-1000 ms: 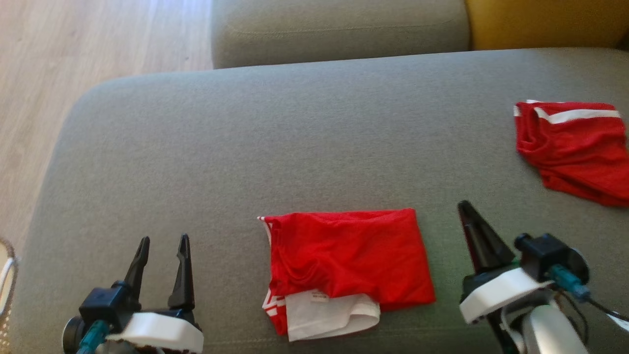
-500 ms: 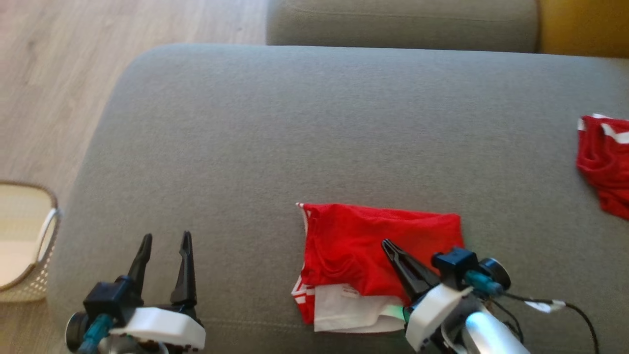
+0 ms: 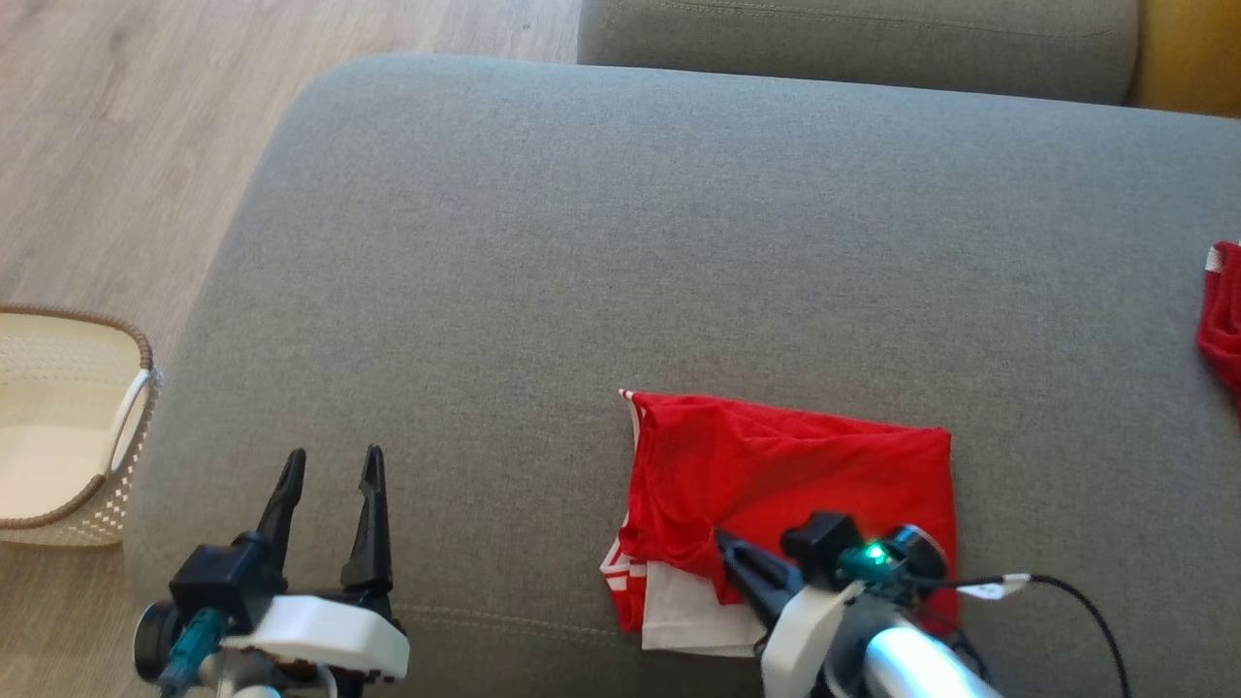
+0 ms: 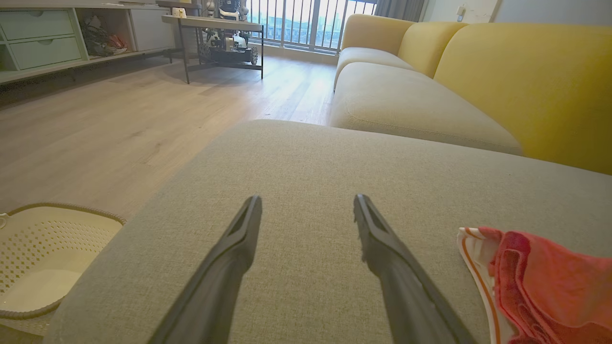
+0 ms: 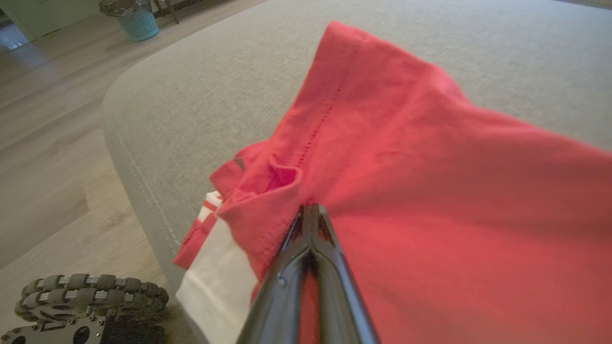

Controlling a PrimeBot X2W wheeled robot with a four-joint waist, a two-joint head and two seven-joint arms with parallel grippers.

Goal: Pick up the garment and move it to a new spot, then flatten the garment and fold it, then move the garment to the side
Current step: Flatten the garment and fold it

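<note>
The garment point(image 3: 795, 465), red with white trim, lies folded near the grey sofa cushion's point(image 3: 582, 242) front edge. The right claw point(image 3: 722, 540), pressed together, touches its near-left corner, perhaps nipping a fold. Left of the garment, the left claw point(image 3: 334, 452) stands spread, with a basket point(image 3: 97, 519) beyond on the floor. Open cushion stretches behind the garment.

The garment point(image 3: 785, 465) is red and folded into a rough rectangle. It lies flat on the grey cushion point(image 3: 582, 242), toward 5 o'clock in the head view. White fabric and red-and-white striping peek out at its 7 o'clock corner.
</note>
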